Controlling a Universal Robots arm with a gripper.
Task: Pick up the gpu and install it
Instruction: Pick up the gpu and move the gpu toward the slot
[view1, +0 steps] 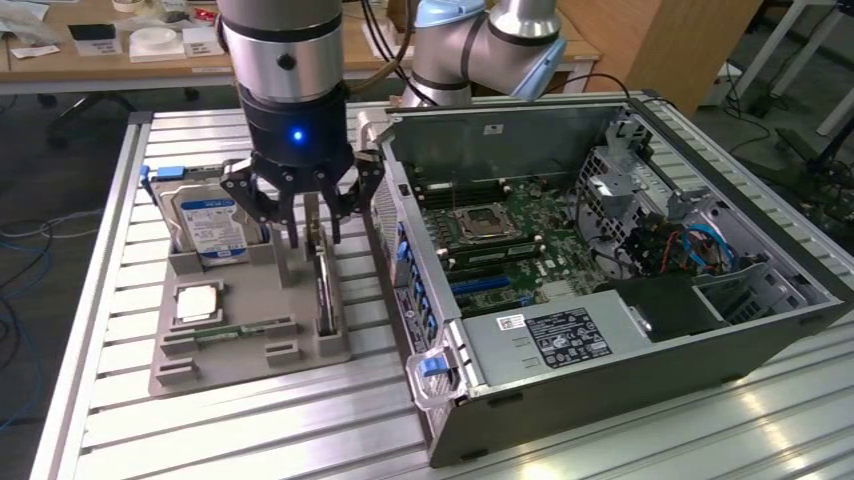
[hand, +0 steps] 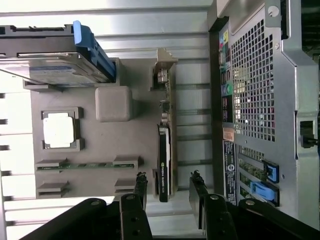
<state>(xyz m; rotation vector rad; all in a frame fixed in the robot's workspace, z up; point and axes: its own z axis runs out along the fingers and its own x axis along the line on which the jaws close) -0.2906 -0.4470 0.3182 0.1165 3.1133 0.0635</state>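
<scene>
Open black fingers (hand: 141, 190) straddle the flat green gpu card (hand: 164, 155) in the grey plastic tray (hand: 135, 137).
It stands on edge in the tray's slot, lower edge hidden, black cooler a thin edge-on strip.

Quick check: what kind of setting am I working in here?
Probably a robotics lab set up for PC assembly: a slotted aluminium table, an open computer case, a grey parts fixture, and a cluttered desk behind.

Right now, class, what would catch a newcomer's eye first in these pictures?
The arm's open tool hangs over the gpu, which stands on edge in a grey tray. At the exterior view's right lies an open computer case, its motherboard bare.
</scene>
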